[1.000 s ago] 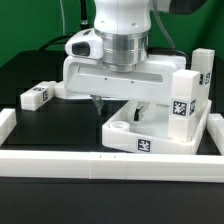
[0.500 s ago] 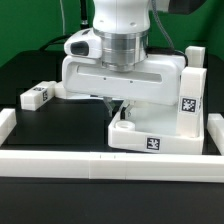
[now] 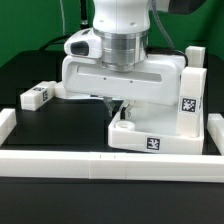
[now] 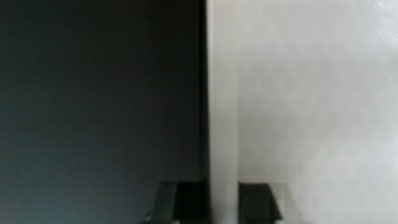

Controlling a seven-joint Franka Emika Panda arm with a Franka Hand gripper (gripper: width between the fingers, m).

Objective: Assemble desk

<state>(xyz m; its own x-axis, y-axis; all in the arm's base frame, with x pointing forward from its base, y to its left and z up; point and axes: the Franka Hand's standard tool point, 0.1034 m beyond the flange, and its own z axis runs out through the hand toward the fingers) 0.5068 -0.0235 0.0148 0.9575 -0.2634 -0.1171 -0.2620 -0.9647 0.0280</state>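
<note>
The white desk tabletop (image 3: 132,141) lies in the corner of the border wall on the exterior view's right. A tagged leg block (image 3: 188,102) stands upright on its near right corner, and a second leg block (image 3: 198,55) shows behind it. A loose leg block (image 3: 37,95) lies on the black table at the left. My gripper (image 3: 109,103) reaches down to the tabletop's left rim. In the wrist view the white rim of the tabletop (image 4: 302,100) runs between the dark fingers (image 4: 178,203) of the gripper (image 4: 219,204), which is shut on it.
The long low white border wall (image 3: 90,166) runs along the front, with end pieces at the left (image 3: 6,122) and right (image 3: 214,130). The arm's wide white hand (image 3: 120,78) hides the far side of the tabletop.
Since one second ago the tabletop has turned and now lies square against the front wall, with its legs shifted accordingly. Nothing has moved in the last half second.
</note>
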